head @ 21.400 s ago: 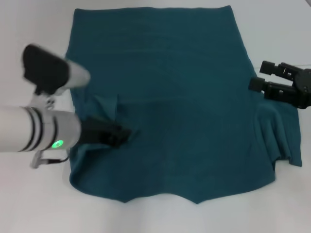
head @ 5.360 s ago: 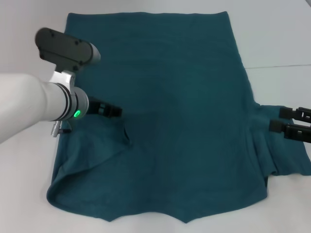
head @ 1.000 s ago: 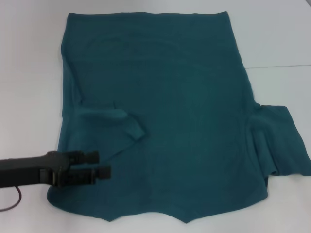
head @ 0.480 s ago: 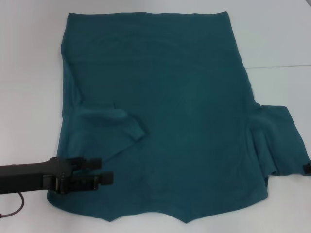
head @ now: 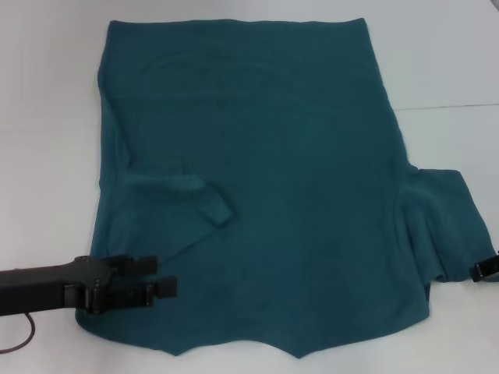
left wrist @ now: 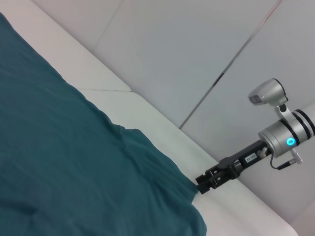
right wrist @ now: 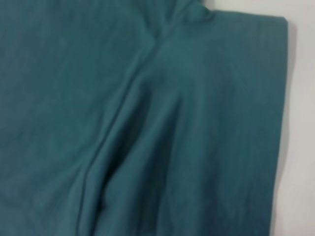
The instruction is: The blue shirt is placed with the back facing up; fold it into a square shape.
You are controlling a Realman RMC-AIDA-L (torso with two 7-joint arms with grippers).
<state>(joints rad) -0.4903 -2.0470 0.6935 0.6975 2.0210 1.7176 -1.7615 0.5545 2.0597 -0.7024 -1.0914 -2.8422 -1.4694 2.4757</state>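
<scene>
The blue shirt lies spread flat on the white table, with its left sleeve folded inward onto the body. Its right sleeve still sticks out sideways. My left gripper reaches in low over the shirt's near left corner, open, with nothing between its fingers. Only the black tip of my right gripper shows at the right edge, beside the right sleeve's hem. The left wrist view shows the right gripper far off at the cloth's edge. Creased sleeve cloth fills the right wrist view.
The white table surrounds the shirt on all sides, with a thin seam line running across it at the right. A dark cable hangs under the left arm near the front edge.
My left gripper has risen slightly over the shirt's near left corner and opened. My right gripper has come down at the right edge, next to the sleeve hem.
</scene>
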